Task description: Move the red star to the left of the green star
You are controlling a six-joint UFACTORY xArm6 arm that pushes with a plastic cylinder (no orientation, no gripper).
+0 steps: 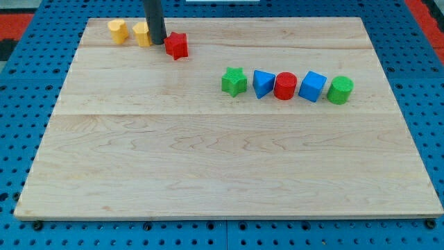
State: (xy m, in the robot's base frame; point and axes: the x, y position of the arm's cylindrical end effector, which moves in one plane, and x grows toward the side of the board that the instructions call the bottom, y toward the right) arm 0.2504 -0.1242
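Board: light wooden board sitting on a blue pegboard table, pretty much fills the view.
Rod: dark rod comes straight down from the view's top edge, left of centre.
My tip: my tip is down on the board near the top-left corner, squeezed between a yellow block and the red star. Looks like it's touching or just about touching the star's left side, can't say for sure.
Fingers: there aren't any on this rig, just the plain rod end, so nothing is being held, only pushed.
Red star: red star is just to the right of my tip, up near the top edge of the board.
Green star: green star sits near the middle of the board, lower and to the right of the red star, well apart from it.
Row: the green star is the left end of a line; then a blue triangle-ish block, red cylinder, blue cube, green cylinder, all close together.
Yellow blocks: one yellow block right beside my tip on its left, partly hidden by the rod; another yellow block just left of that. Shapes are hard to make out.
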